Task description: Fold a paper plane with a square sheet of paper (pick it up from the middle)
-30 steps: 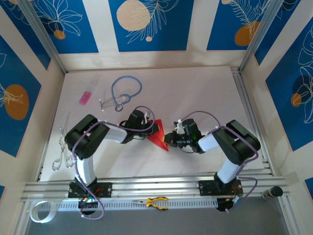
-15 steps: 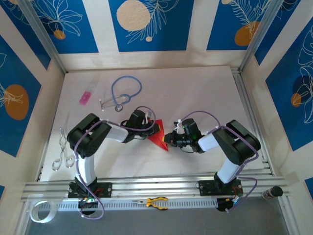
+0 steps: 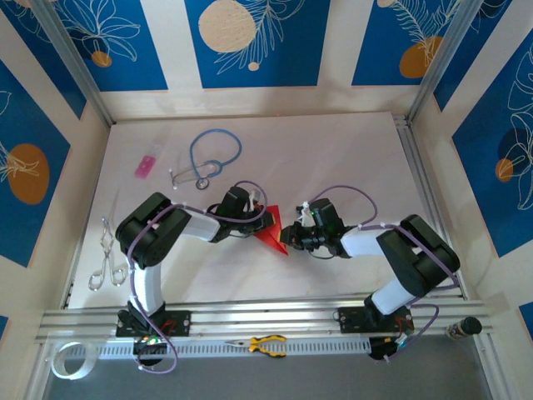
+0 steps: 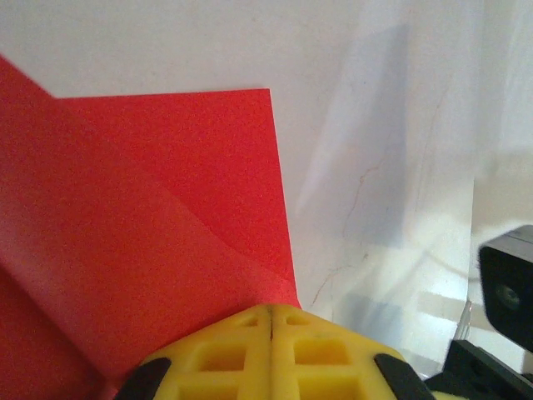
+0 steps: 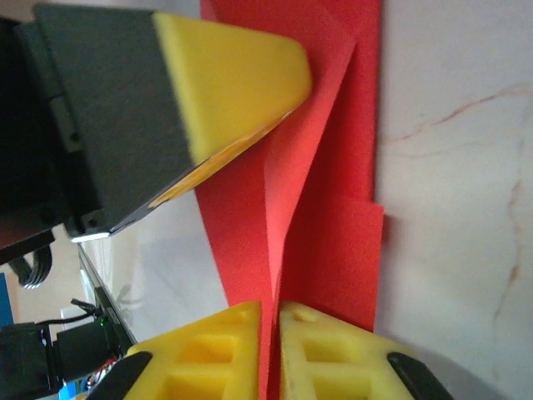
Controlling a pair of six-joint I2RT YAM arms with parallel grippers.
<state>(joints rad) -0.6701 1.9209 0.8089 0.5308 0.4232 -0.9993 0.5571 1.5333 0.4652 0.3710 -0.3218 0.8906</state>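
The square sheet of paper [image 3: 271,237] is bright red and partly folded, lying mid-table between both arms. My left gripper [image 3: 257,219] reaches over it from the left. In the left wrist view its yellow jaws [image 4: 271,310] are pressed together, tips resting on the folded red layers [image 4: 166,208]. My right gripper [image 3: 289,238] meets the paper from the right. In the right wrist view a raised crease of the red sheet [image 5: 333,167] runs into the narrow slit between its jaws [image 5: 271,307]. A left fingertip [image 5: 233,75] sits on the sheet's far part.
A blue stethoscope [image 3: 212,158] and a small pink item [image 3: 146,165] lie at the back left. Scissors [image 3: 107,258] are at the left edge. Yellow pliers [image 3: 266,343] and a tape roll [image 3: 67,360] rest on the front rail.
The right arm's elbow has swung out to the right and lower, while its gripper stayed at the paper. The left arm and the sheet have hardly moved.
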